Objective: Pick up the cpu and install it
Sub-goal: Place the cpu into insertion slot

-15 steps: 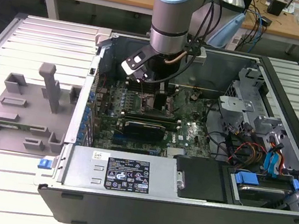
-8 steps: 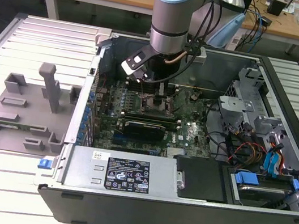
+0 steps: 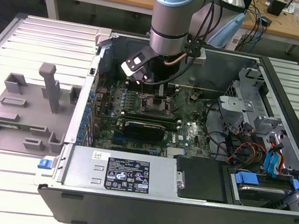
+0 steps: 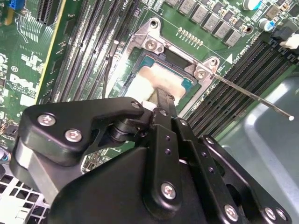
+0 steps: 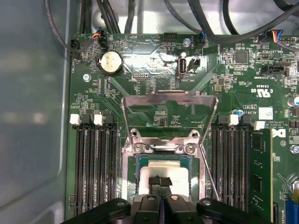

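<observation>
The cpu (image 5: 152, 170), a flat square chip with a silvery-white top, lies inside the motherboard socket (image 5: 163, 148); the second wrist view shows the cpu (image 4: 154, 84) there too. My gripper (image 5: 161, 181) stands right over the chip's middle, fingers pressed together, tips at or just above its top. In the second wrist view the gripper (image 4: 161, 95) covers part of the chip. The socket's metal load plate (image 5: 169, 95) is swung up, and its thin lever rod (image 4: 252, 95) sticks out sideways. In the exterior view the gripper (image 3: 158, 93) reaches down into the open computer case.
Rows of memory slots (image 5: 93, 168) flank the socket, with one memory stick (image 5: 261, 172) seated. The power supply box (image 3: 122, 172) fills the case's near side, and a drive cage with blue tabs (image 3: 258, 182) sits at the exterior view's right. A grey parts holder (image 3: 24, 108) lies outside on the exterior view's left.
</observation>
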Robot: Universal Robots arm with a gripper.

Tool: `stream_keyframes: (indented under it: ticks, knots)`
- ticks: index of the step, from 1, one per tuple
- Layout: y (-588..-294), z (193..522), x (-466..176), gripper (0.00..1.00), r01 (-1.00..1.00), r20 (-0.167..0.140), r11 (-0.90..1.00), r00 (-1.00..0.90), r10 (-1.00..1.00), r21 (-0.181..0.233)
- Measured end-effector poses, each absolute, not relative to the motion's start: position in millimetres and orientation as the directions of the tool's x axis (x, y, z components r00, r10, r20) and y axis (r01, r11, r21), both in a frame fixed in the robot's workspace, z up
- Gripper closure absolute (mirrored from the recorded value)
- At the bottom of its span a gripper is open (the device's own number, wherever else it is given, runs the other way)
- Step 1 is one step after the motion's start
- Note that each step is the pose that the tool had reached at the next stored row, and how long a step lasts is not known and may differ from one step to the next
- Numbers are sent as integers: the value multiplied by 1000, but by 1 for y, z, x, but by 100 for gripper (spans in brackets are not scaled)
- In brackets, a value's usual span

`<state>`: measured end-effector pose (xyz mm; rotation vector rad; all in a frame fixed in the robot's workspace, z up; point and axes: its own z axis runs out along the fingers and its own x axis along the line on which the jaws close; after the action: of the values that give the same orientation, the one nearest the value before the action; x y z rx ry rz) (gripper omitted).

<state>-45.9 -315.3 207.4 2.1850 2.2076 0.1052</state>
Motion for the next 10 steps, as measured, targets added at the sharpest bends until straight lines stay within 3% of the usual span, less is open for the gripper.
stream_keyframes:
  ticks: [10]
  knots:
    - [-315,203,-46,89,997,25,9,-11,1000,72]
